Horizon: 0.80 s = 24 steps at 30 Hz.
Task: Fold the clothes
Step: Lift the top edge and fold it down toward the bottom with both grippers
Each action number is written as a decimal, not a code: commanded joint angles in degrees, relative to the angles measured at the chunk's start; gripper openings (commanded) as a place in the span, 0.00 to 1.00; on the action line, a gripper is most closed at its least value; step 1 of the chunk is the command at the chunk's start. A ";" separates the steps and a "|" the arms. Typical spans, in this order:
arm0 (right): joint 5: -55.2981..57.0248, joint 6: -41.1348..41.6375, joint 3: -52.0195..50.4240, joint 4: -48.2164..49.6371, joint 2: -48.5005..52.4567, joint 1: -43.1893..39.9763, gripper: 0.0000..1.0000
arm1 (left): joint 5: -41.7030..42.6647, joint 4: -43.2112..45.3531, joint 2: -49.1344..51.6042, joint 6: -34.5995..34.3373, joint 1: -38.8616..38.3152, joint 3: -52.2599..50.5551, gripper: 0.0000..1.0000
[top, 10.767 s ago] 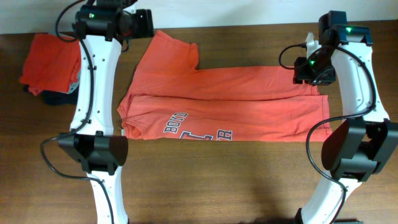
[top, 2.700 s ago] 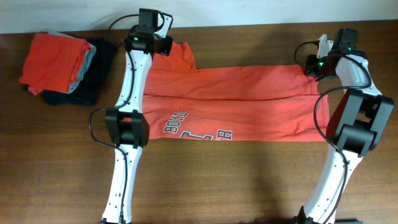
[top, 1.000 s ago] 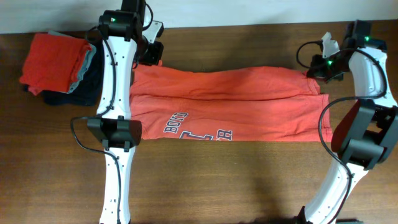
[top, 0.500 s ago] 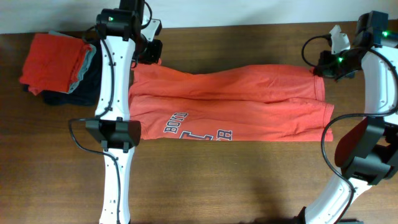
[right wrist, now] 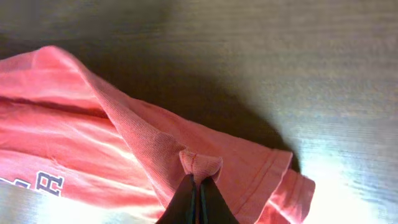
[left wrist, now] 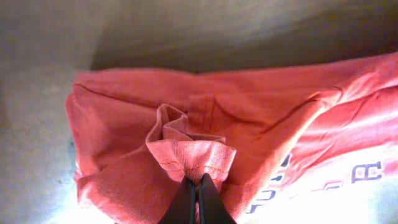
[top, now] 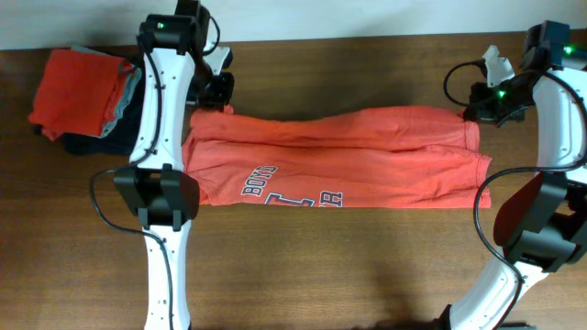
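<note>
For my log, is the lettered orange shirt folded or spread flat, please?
Partly folded: the shirt lies as a narrow band, its far edge pinched by the left tool and right tool.

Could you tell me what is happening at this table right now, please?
Two robot arms are folding an orange-red T-shirt that lies stretched sideways across the wooden table. The left gripper is shut on a pinch of fabric at the shirt's far left corner, the right gripper on one at its far right corner. A pile of folded clothes sits at the table's far left.
</note>
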 commanded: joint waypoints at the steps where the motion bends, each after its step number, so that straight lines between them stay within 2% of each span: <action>1: 3.23 -0.72 0.61 -1.88 -1.36 0.20 0.04 | 1.86 -0.13 -2.82 -0.59 0.81 -4.28 0.01; 5: 5.22 0.24 0.61 -5.57 -1.36 0.11 0.04 | 1.86 -0.15 -2.84 -0.57 0.81 -8.83 0.01; 12: 9.77 8.55 0.59 -9.88 -1.31 -1.77 0.04 | 1.86 -0.15 -3.67 -1.46 0.50 -12.00 0.01; 24: 9.75 8.98 -5.60 -10.97 -1.29 -2.38 0.04 | 0.31 -0.13 -9.27 -2.16 1.07 -23.08 0.01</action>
